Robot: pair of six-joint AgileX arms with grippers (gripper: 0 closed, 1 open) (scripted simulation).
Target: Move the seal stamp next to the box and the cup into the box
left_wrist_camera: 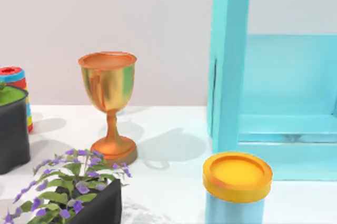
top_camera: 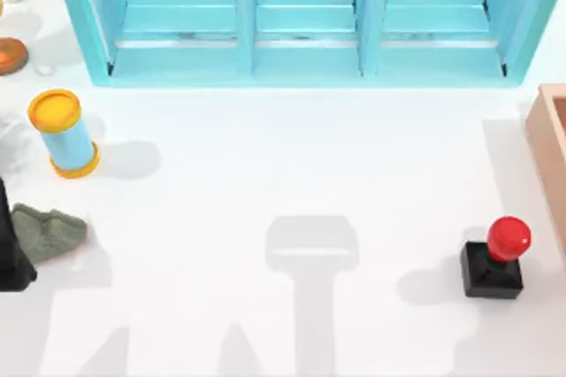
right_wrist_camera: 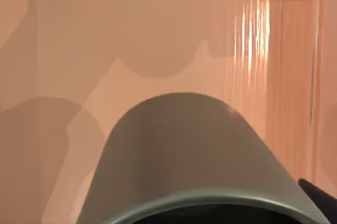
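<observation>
1. The white table (top_camera: 265,156) carries everything, with arm shadows on its near half.
2. A turquoise cabinet (top_camera: 301,14) spans the back; its three open bays face the front.
3. The tan box (top_camera: 546,129) sits at the right edge, cut off by the frame, with one thick wall and a corner in sight.
4. A light-blue cylinder (top_camera: 64,134) with a yellow lid stands on the left side, well apart from the box.
5. The left wrist camera looks level across the left side of the table. It sees a golden goblet (left_wrist_camera: 109,103) upright near the back wall and a black pot of purple flowers (left_wrist_camera: 79,192) closer in.
6. The stamp (top_camera: 495,262) stands upright at the right. Its long axis is vertical, with the black base flat on the table and the red knob on top. It is just beside the box's near corner and not touching it.
7. The cup (right_wrist_camera: 184,150) is close under the right wrist camera. Its rim is nearest the lens and its long axis runs away towards a tan wood surface the colour of the box. Whether it touches that wood cannot be told.
8. A dark tip (right_wrist_camera: 318,195) shows beside the cup's rim. Whether the right gripper is clamped on the cup cannot be told.
</observation>
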